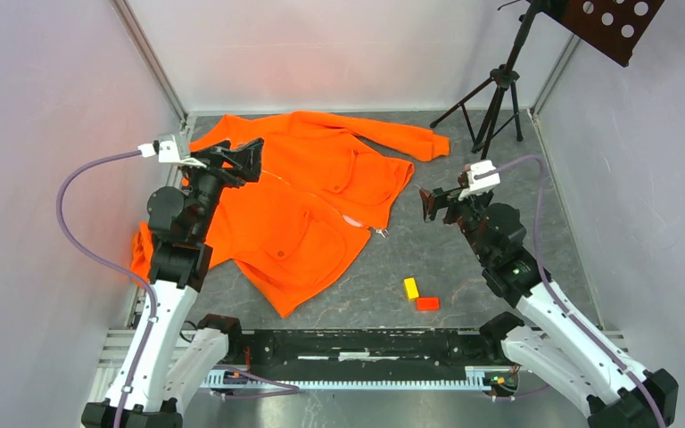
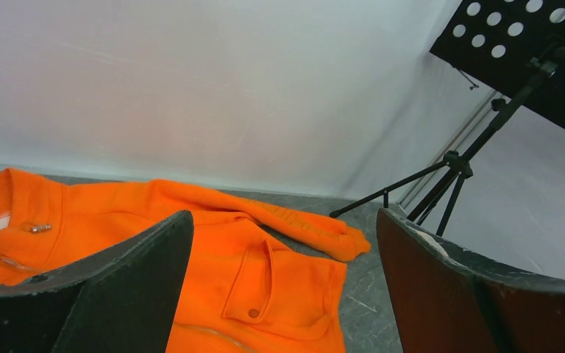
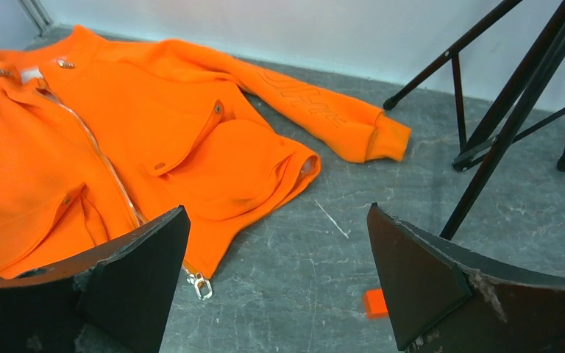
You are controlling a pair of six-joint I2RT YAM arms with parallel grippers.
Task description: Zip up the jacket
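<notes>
while left hand (image 1: pixel 251 160) and right hand (image 1: pixel 428 203) hang spread, empty: zipper pull (image 3: pixel 202 285) at 4 o'clock of jacket (image 1: pixel 303 205) tiny, pinch may slip.

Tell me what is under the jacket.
The jacket lies spread on the grey tabletop, which shows around its hem and far sleeve. Anything directly beneath the fabric is covered, and the left arm hides its near-left part in the top view.

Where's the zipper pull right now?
The zipper pull lies on the table at the jacket's bottom hem, low in the right wrist view, left of the small orange block.
</notes>
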